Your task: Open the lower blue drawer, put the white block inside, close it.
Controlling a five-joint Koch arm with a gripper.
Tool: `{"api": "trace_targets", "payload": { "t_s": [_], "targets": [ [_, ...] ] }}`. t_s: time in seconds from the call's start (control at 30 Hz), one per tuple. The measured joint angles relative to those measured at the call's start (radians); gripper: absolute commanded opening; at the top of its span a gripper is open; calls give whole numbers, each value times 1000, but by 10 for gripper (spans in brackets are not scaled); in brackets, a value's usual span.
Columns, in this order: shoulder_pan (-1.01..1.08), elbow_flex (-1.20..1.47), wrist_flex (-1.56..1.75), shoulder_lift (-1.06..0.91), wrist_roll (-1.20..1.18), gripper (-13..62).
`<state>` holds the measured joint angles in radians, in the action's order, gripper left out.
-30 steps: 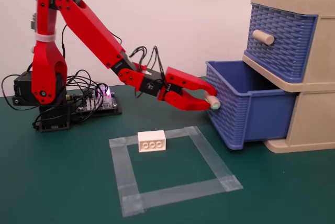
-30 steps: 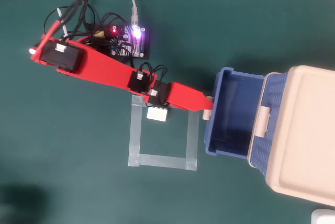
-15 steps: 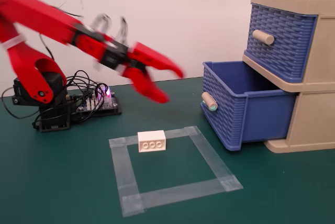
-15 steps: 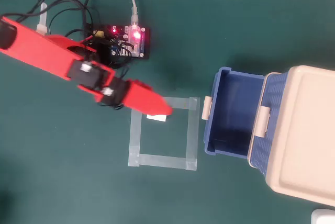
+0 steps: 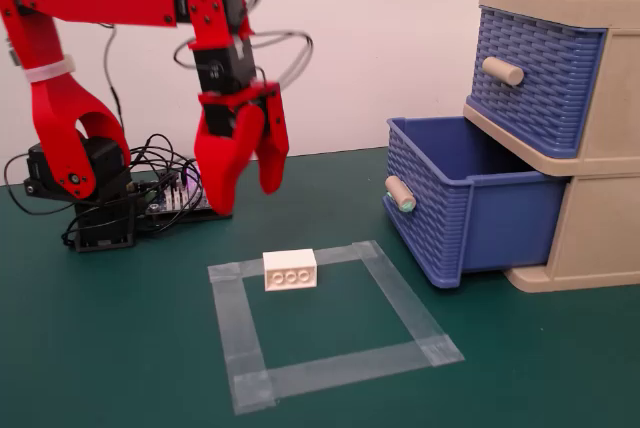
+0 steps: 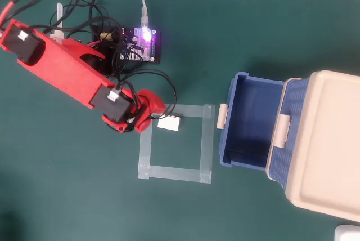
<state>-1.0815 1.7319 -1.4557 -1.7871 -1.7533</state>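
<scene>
The white block (image 5: 290, 270) (image 6: 169, 123) lies hollow underside toward the fixed camera on the far strip of a tape square. My red gripper (image 5: 245, 198) (image 6: 152, 114) hangs point-down above the table, just left of and behind the block, open and holding nothing. The lower blue drawer (image 5: 470, 203) (image 6: 247, 128) stands pulled out of the beige cabinet (image 5: 600, 238), and its inside looks bare. Its teal-tipped peg handle (image 5: 400, 193) (image 6: 221, 116) faces the tape square.
The tape square (image 5: 330, 323) (image 6: 175, 144) marks the green mat in front of the drawer. The upper blue drawer (image 5: 535, 78) is shut. A lit circuit board with cables (image 5: 185, 188) (image 6: 140, 44) sits by the arm's base (image 5: 95, 218).
The gripper let go of the drawer handle, swung left and up away from it, and now points down near the block. The drawer stays pulled out. The block has not moved.
</scene>
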Motion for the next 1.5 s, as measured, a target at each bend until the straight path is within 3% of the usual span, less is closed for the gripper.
{"api": "trace_targets", "payload": {
  "t_s": [0.07, 0.17, 0.53, 0.87, 0.97, 1.07, 1.17, 1.33, 1.5],
  "targets": [
    [17, -29, 14, 46, 232, 337],
    [17, -31, 20, 86, 370, 338],
    [9, -78, 219, 357, 394, 337],
    [0, -83, 221, 433, 397, 317],
    [15, -83, 221, 433, 397, 274],
    [17, -81, 219, 433, 390, 132],
    [17, -81, 218, 431, 337, -83],
    [17, -81, 187, 403, 284, -82],
    [28, -137, 37, 158, 215, -82]
  ]
}}
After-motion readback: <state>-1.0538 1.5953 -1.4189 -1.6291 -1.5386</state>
